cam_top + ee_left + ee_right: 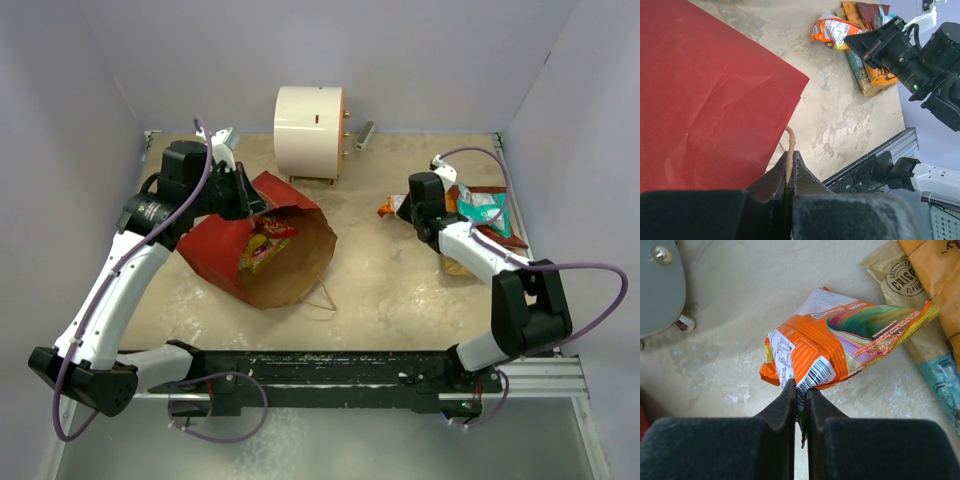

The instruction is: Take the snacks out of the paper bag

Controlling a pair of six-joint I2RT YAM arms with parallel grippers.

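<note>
The red paper bag [215, 250] lies on its side at the left, its brown inside [295, 260] facing the table's middle. A red-and-yellow packet [265, 240] shows in its mouth. My left gripper [258, 205] is at the bag's upper rim, shut on a twine handle [790, 142] beside the red paper [705, 100]. My right gripper [801, 387] is shut on the corner of an orange snack packet [840, 340], which hangs just above the table at the right [388, 207]. More snacks [482, 212] lie in a pile beyond it.
A white cylinder [310, 130] on metal feet stands at the back centre, just behind the bag. The bag's other twine handle [322, 297] trails on the table. Brown, yellow-orange and teal packets [940, 380] lie right of the held packet. Walls enclose the table on three sides.
</note>
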